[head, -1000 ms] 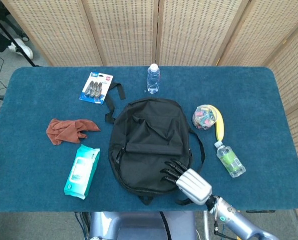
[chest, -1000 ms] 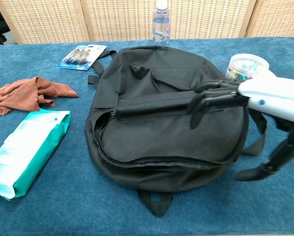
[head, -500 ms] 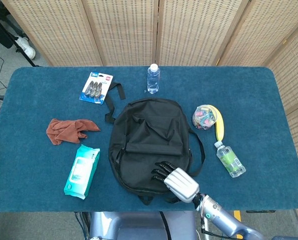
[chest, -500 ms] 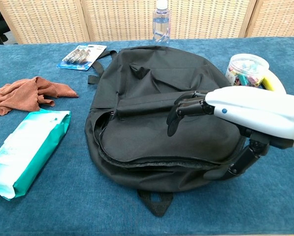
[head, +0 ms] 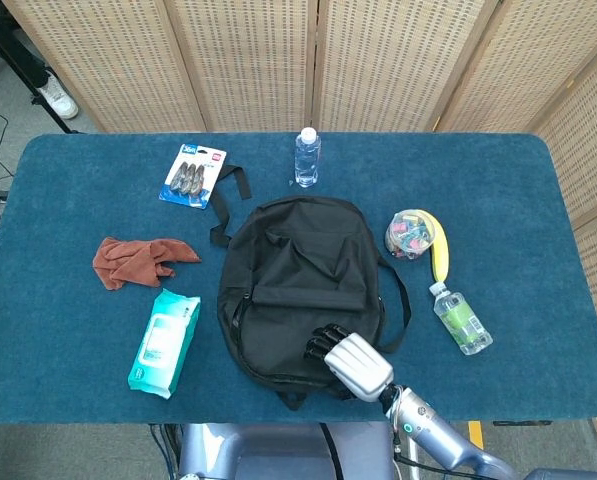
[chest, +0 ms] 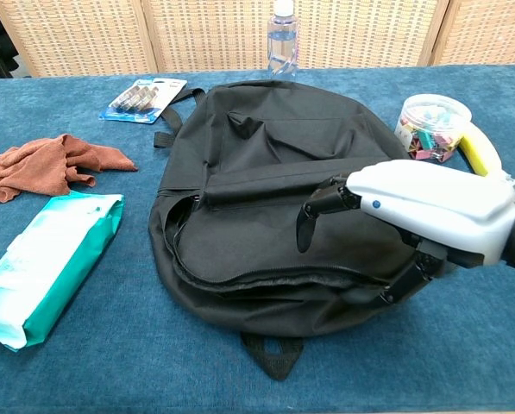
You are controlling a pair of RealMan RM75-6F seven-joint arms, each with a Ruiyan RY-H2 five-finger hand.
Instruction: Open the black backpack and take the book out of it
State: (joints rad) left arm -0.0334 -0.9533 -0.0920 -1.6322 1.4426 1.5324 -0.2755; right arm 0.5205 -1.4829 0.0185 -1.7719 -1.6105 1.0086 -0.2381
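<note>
The black backpack [head: 298, 280] lies flat in the middle of the blue table, its carry loop [chest: 272, 354] towards me. Its curved zipper line [chest: 240, 278] runs along the near side. No book shows anywhere. My right hand [head: 346, 358] is over the backpack's near right part. In the chest view the right hand [chest: 412, 207] has its dark fingers [chest: 311, 213] bent down above the front panel and its thumb [chest: 404, 280] set apart by the bag's near right edge. It holds nothing. The head view shows just a dark fingertip of my left hand, at its left edge.
Around the bag are a water bottle [head: 307, 157] behind it, a blister pack [head: 191, 176], a brown cloth [head: 138, 260] and a teal wipes pack [head: 164, 341] to the left. A jar of coloured clips [head: 410, 233], a yellow strip [head: 441, 252] and a green bottle [head: 463, 320] lie to the right.
My right hand has slid left and nearer to me across the backpack's lower part, its fingers now bent down more over the front panel. The backpack has not moved.
</note>
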